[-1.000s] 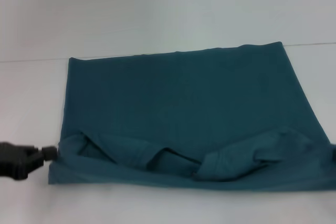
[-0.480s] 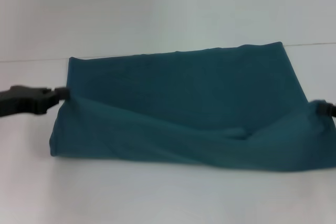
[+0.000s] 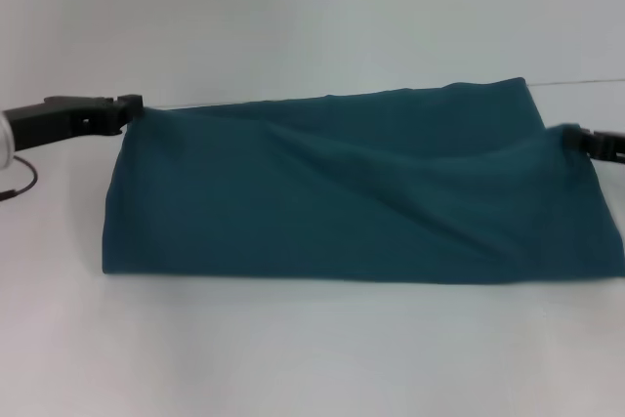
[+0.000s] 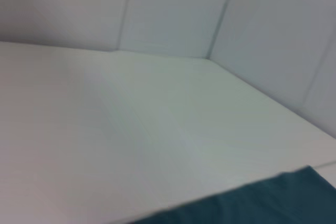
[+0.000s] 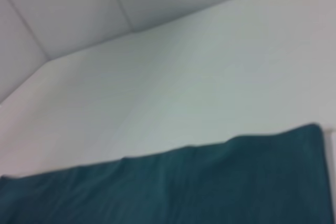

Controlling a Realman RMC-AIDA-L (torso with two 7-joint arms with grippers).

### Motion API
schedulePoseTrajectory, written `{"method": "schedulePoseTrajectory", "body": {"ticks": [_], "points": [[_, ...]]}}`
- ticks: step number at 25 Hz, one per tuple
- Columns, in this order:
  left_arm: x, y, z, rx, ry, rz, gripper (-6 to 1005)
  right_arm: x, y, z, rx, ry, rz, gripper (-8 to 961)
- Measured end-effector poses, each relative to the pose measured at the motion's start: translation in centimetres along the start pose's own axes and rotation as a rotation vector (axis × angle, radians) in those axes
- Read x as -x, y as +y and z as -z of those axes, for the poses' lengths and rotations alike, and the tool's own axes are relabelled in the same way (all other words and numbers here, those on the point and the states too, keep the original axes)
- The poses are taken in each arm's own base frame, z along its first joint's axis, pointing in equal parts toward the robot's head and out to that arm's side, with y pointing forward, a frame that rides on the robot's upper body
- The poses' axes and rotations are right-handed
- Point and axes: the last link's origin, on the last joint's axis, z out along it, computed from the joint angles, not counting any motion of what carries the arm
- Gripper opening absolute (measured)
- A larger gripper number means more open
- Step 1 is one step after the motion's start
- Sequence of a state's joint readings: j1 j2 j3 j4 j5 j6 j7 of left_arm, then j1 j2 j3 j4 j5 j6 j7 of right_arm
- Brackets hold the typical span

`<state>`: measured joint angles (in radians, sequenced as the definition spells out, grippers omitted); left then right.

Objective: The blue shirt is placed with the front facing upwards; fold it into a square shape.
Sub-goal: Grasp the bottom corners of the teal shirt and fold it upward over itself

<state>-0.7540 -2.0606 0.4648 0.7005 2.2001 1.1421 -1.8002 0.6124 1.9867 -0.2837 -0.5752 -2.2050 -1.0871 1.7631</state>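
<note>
Soft, even, bright light; everything slightly blurred (wrist views most).

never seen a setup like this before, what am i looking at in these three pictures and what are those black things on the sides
This is a two-armed robot folding a shirt. The wide picture comes from a camera on its head, looking down at a white table. The other two come from cameras on its wrists; they show only the table, the walls behind and an edge of the cloth, not the fingers.

The dark teal cloth is the blue shirt, already folded over so only plain fabric shows. The black things are the robot's grippers. The left gripper pinches the shirt's near left corner, carried over to the far left one, and the right gripper pinches the right edge. Between them the top layer is lifted and stretched, with a crease running across it, so the fold appears to be in progress.
</note>
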Motion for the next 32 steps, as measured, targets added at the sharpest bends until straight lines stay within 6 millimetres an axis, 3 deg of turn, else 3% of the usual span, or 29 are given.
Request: {"method": "schedulePoseTrajectory", "body": {"ticks": [8,23,32], "points": [[-1.5,-0.5,-2.3,-0.109,0.042,0.002,1,1.2,1.0,-3.3,-0.082,-0.051,0.034,41],[-3.4,-1.1,-3.3,-0.208,0.120,0.018,0,5.4,2.4,-5.5,-0.138,-0.161,0.069,41],[-3.2,-1.1,-4.1,-0.238,0.147,0.040,1,6.2,2.8,-6.3,-0.161,-0.166,0.094,42]]}}
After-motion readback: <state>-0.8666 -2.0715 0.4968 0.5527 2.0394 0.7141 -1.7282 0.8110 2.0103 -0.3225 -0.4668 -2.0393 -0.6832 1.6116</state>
